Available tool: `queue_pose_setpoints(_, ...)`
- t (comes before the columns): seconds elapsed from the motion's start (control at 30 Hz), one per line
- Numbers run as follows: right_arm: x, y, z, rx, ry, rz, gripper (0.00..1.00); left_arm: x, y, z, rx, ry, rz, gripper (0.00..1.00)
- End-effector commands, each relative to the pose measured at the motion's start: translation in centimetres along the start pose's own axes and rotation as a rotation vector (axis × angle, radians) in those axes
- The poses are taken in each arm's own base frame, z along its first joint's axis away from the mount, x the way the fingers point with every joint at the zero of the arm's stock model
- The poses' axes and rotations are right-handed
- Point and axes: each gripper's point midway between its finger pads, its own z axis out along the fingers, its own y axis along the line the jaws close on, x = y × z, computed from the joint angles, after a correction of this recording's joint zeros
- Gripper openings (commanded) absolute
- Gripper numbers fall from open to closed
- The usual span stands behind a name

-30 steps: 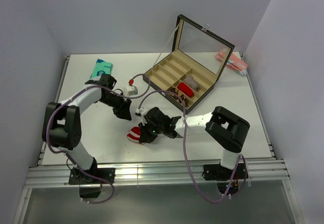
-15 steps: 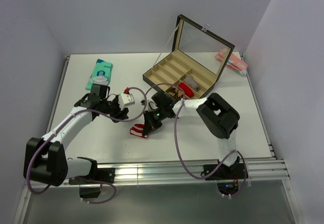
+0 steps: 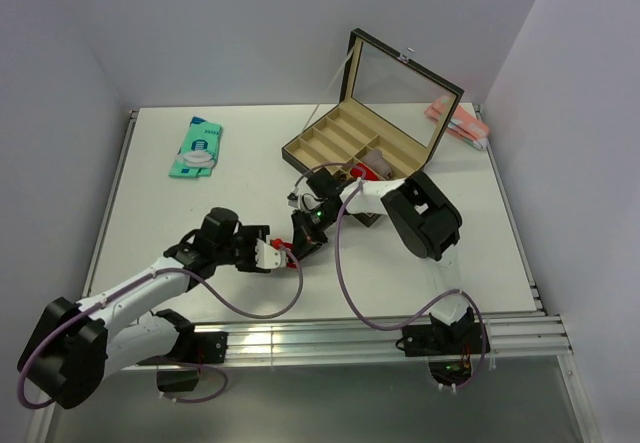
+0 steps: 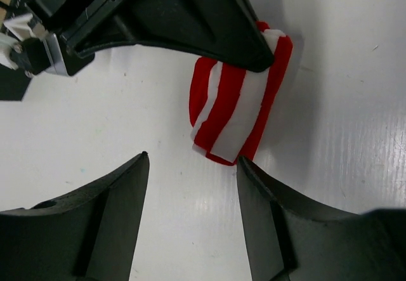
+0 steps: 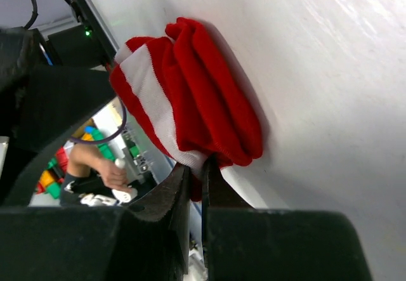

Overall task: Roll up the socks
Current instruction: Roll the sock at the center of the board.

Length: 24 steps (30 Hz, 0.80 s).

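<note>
I am looking down on a white bench [image 3: 170, 213], with both arms reaching toward its middle. The striped sock [image 4: 241, 110], red and white and bunched into a short, fat roll, is lying on the bench between the two grippers, just in front of an open compartment box [image 3: 322, 146].

The right gripper [image 5: 195, 167] is closed and is pinching a thin fold at the edge of the roll, low against the bench. The left gripper [image 4: 190, 167] is standing open with its jaws wide, low over the surface. The roll is lying just beyond its fingertips and off to one side of the gap. One fingertip [image 4: 250, 167] is at the roll's lower end, touching or nearly touching; I cannot tell which.

I am judging several risks from here:
- The roll looks loose, with its layers gaping in the right wrist view. If the right gripper lets go before the left one has it, the sock is likely to spring open.
- The roll is not centred between the left jaws, so closing now may catch only its end or nudge it away.
- The right gripper's pinch is on a single fold, so any pull could draw that layer out and undo the roll.
- The two grippers are very near each other, so a small misjudged approach could knock them together.
</note>
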Motion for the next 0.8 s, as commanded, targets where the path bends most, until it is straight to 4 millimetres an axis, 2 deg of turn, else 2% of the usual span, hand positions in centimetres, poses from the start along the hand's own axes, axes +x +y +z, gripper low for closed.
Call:
queue_pose_setpoints(0.0, 1.0, -3.3, 0.2, 0.113, 0.041, 0.093, 0.03, -1.5, 1.1, 0.5, -0.06, -0.047, 0.114, 0.63)
queue_pose_setpoints(0.2, 0.9, -3.9, 0.4, 0.126, 0.042, 0.11, 0.03, -2.6, -0.8, 1.5, -0.003, -0.076, 0.142, 0.7)
queue_pose_setpoints(0.3, 0.8, -4.1, 0.5, 0.134, 0.045, 0.114, 0.03, -3.4, -1.0, 2.0, -0.004, -0.1, 0.167, 0.73)
queue_pose_setpoints(0.47, 0.9, -4.4, 0.6, 0.139, 0.049, 0.121, 0.02, -3.0, -2.1, 2.9, 0.018, -0.08, 0.191, 0.72)
queue_pose_setpoints(0.53, 0.9, -4.5, 0.6, 0.139, 0.047, 0.124, 0.01, -2.5, -2.7, 3.4, 0.048, -0.057, 0.179, 0.67)
queue_pose_setpoints(0.67, 1.0, -4.8, 0.6, 0.145, 0.048, 0.124, 0.01, -1.8, -2.7, 4.1, 0.048, -0.039, 0.173, 0.65)
queue_pose_setpoints(0.77, 1.1, -5.0, 0.6, 0.152, 0.045, 0.126, 0.0, -2.2, -2.3, 4.6, 0.049, -0.041, 0.14, 0.6)
